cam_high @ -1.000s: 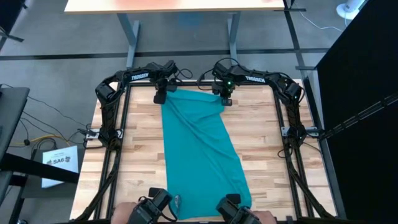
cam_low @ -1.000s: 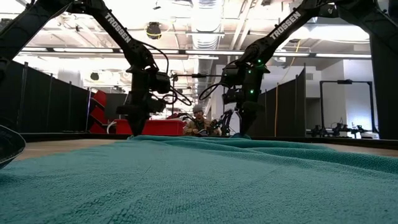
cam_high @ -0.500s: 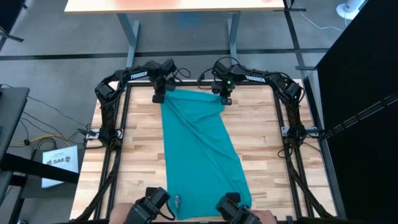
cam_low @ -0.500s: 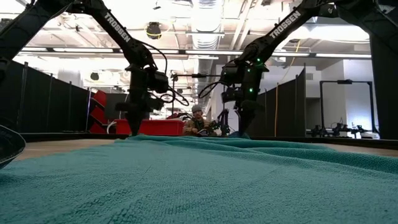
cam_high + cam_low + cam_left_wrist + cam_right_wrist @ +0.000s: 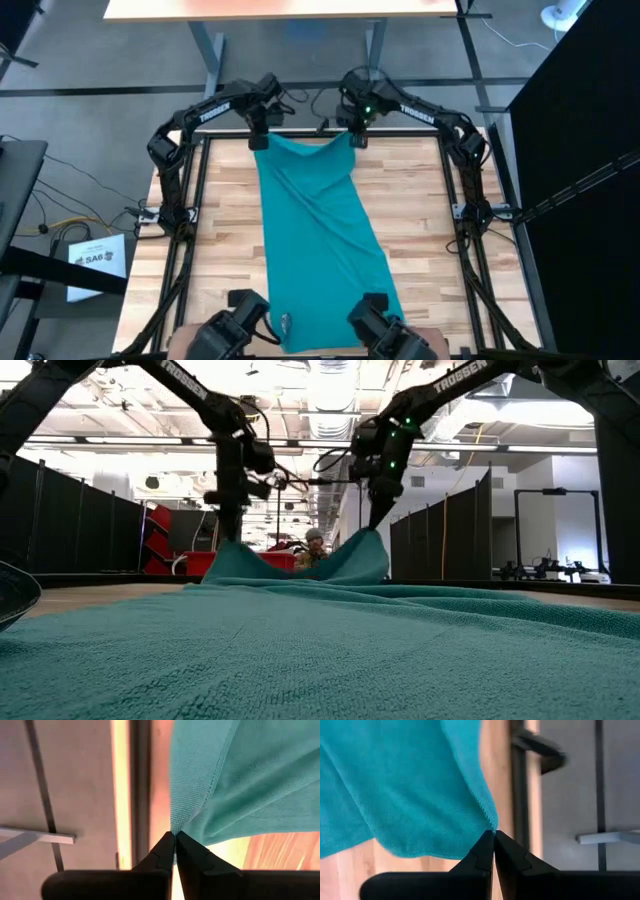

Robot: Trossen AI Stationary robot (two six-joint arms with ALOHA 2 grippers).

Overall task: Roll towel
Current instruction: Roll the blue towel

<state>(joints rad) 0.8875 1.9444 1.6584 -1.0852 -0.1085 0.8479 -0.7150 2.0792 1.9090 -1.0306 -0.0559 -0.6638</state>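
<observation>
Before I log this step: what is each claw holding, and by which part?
Both hold the towel by its far corners: the left claw pinches one corner, the right claw the other, both lifted off the table.

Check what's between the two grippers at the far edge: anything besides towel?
Only towel: its far edge sags between the left gripper and right gripper, each shut on a lifted corner. The low view shows it, too.
</observation>
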